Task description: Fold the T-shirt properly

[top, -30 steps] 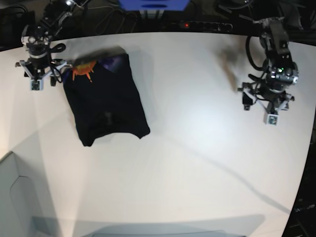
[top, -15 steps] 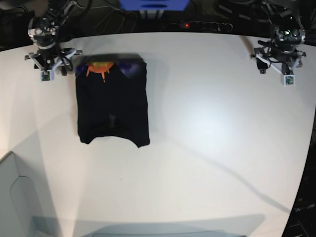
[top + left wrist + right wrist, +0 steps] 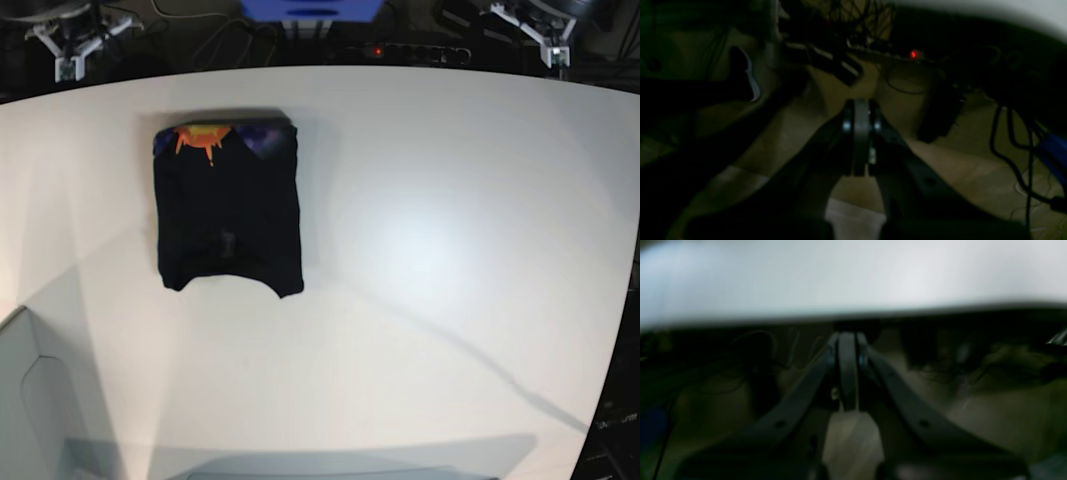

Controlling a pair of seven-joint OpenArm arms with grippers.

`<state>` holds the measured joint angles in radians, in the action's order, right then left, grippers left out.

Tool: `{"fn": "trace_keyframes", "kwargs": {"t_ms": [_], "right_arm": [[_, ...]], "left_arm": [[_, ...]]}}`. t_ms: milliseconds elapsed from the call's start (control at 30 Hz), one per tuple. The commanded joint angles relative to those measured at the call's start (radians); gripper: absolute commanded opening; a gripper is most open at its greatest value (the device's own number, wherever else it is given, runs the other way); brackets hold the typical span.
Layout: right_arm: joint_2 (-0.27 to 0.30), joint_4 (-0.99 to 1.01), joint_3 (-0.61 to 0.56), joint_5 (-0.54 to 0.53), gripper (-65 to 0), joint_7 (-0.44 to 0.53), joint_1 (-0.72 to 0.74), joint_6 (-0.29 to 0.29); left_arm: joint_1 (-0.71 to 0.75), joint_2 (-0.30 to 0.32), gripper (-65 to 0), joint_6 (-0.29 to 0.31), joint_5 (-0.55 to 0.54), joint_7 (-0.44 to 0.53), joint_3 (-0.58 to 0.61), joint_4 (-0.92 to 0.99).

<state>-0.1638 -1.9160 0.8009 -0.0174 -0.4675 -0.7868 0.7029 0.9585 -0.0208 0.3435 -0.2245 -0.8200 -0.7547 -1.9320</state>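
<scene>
While folded, T-shirt lies apart from hands.

Left pincer blurred and dim, dark cables beyond its tips indistinct, right pincer blurred, table edge above its tips a soft smear, both arms cut off by base view's top edge, T-shirt inner layers hidden under folds

White table, glare near centre. Dark cables and a red light behind it. Blue box at far edge.
</scene>
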Motion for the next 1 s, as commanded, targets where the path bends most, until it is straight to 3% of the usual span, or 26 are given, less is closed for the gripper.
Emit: {"fn": "trace_keyframes", "kwargs": {"t_ms": [0, 67, 200, 367, 500, 600, 667, 767, 900, 967], "right_arm": [[0.007, 0.002, -0.011, -0.023, -65.0, 0.016, -0.038, -0.005], [0.007, 0.045, -0.062, -0.034, -65.0, 0.016, -0.084, -0.005], [0.007, 0.214, -0.130, -0.026, -65.0, 0.025, -0.079, -0.005], [0.036, 0.563, -0.208, 0.046, -65.0, 0.042, 0.071, -0.005], [0.097, 0.843, -0.323, 0.145, -65.0, 0.217, 0.171, -0.018], [0.148, 1.041, -0.384, 0.172, -65.0, 0.381, 0.241, -0.154], [0.192, 1.219, -0.435, 0.172, -65.0, 0.508, 0.306, -0.283], [0.234, 1.481, -0.496, 0.172, -65.0, 0.665, 0.410, -0.496], [0.238, 1.717, -0.555, 0.172, -65.0, 0.824, 0.510, -0.808], [0.235, 1.762, -0.598, 0.172, -65.0, 0.867, 0.536, -0.915]], "left_arm": [[0.047, -0.003, -65.0, -0.005, 0.004, 0.037, 0.004, 0.021], [0.069, 0.006, -65.0, -0.005, 0.014, 0.146, 0.060, 0.118], [0.030, 0.095, -65.0, -0.014, 0.014, 0.301, 0.202, 0.369], [-0.232, 0.175, -65.0, -0.014, 0.014, 0.482, 0.395, 0.899], [-0.442, 0.177, -65.0, -0.016, 0.014, 0.703, 0.487, 1.304], [-0.586, 0.177, -65.0, -0.016, 0.014, 0.822, 0.599, 1.537], [-0.672, 0.169, -65.0, -0.016, 0.010, 0.853, 0.663, 1.658], [-0.738, 0.150, -65.0, -0.016, 0.006, 0.853, 0.706, 1.689], [-0.772, 0.127, -65.0, -0.016, 0.014, 0.851, 0.717, 1.692], [-0.786, 0.126, -65.0, -0.016, 0.014, 0.850, 0.717, 1.695]]}}
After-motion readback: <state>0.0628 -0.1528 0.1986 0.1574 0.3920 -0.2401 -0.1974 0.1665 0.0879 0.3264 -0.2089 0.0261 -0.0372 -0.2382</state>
